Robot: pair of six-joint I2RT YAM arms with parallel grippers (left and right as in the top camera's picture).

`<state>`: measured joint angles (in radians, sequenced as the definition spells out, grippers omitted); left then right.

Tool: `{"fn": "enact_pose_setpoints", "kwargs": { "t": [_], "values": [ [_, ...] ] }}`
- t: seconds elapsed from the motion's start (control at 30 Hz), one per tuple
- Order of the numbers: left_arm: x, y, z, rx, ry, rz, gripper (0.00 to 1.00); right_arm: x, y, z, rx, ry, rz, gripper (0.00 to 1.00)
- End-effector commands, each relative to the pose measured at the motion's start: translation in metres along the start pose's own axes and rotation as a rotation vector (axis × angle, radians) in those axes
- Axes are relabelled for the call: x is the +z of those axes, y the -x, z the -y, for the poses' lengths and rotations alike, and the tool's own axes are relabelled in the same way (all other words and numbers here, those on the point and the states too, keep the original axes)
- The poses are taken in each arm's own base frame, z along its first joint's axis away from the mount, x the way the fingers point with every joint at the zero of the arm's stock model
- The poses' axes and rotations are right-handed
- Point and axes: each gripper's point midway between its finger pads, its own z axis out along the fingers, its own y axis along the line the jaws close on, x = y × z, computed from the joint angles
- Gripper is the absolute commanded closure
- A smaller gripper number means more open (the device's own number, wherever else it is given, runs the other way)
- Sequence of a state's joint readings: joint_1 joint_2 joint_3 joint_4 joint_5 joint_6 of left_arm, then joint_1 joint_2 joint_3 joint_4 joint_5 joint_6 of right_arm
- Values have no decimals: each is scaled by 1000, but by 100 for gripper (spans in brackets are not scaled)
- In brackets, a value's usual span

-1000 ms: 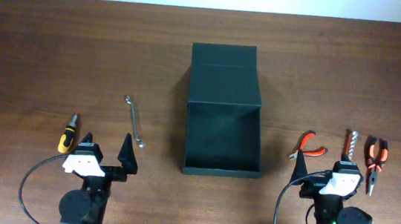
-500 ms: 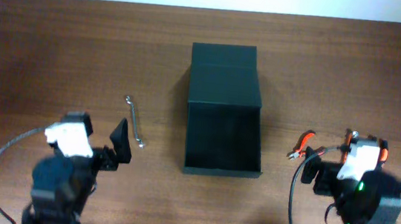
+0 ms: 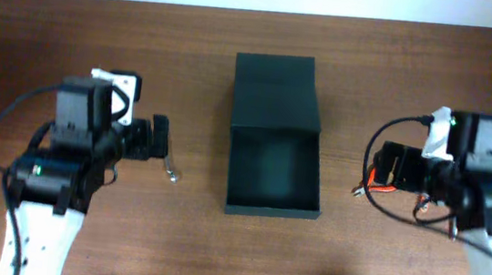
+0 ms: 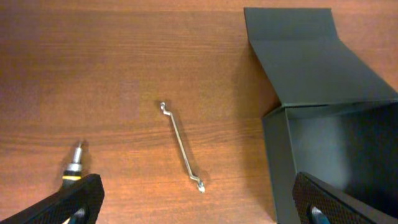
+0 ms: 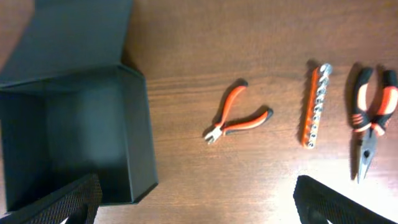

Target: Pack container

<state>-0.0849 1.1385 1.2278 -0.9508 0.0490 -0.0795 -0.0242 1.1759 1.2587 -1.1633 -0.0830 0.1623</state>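
Container (image 3: pixel 275 90) lid-open on worktop (image 3: pixel 399 71); left hand (image 4: pixel 196 202) spread wide over wrench (image 4: pixel 181 146) left of it, right hand (image 5: pixel 196 200) spread wide over red-handled pliers (image 5: pixel 236 119) opposite.

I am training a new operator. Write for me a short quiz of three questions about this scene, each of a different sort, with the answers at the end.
1. How many tools lie outside the container in the right wrist view?
2. True or false: the container already holds a tool.
3. In the left wrist view, which tool lies between the screwdriver and the container?
A. the silver wrench
B. a hammer
C. a tape measure

Key
1. Three: the small orange cutters, the orange bit holder and the orange-black pliers.
2. False: the lid is open and the inside is bare.
3. A.
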Motion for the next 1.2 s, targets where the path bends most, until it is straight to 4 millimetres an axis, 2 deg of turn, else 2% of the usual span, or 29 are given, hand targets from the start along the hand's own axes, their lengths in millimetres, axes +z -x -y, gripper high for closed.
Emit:
{"fn": "enact_pose_setpoints", "kwargs": {
  "t": [0.0, 0.07, 0.17, 0.3, 0.47, 0.83, 1.07, 1.17],
  "values": [
    [5, 3, 5, 46, -21, -20, 1, 18, 6, 11, 148, -77, -43, 1],
    [6, 3, 4, 57, -20, -24, 1, 31, 4, 20, 286, -133, -74, 1],
    [6, 3, 5, 105, -21, -21, 1, 51, 6, 21, 429, -155, -104, 1],
    [6, 3, 4, 137, -21, -21, 1, 75, 10, 21, 537, -167, -130, 1],
    [6, 3, 4, 138, -21, -21, 1, 99, 9, 15, 540, -143, -187, 1],
    [6, 4, 4, 163, -18, -20, 1, 164, -22, 25, 398, -196, -381, 1],
    [6, 4, 4, 163, -18, -20, 1, 194, -35, 30, 328, -204, -453, 1],
    [6, 4, 4, 163, -18, -20, 1, 201, -37, 31, 317, -203, -463, 1]
  ]
}}
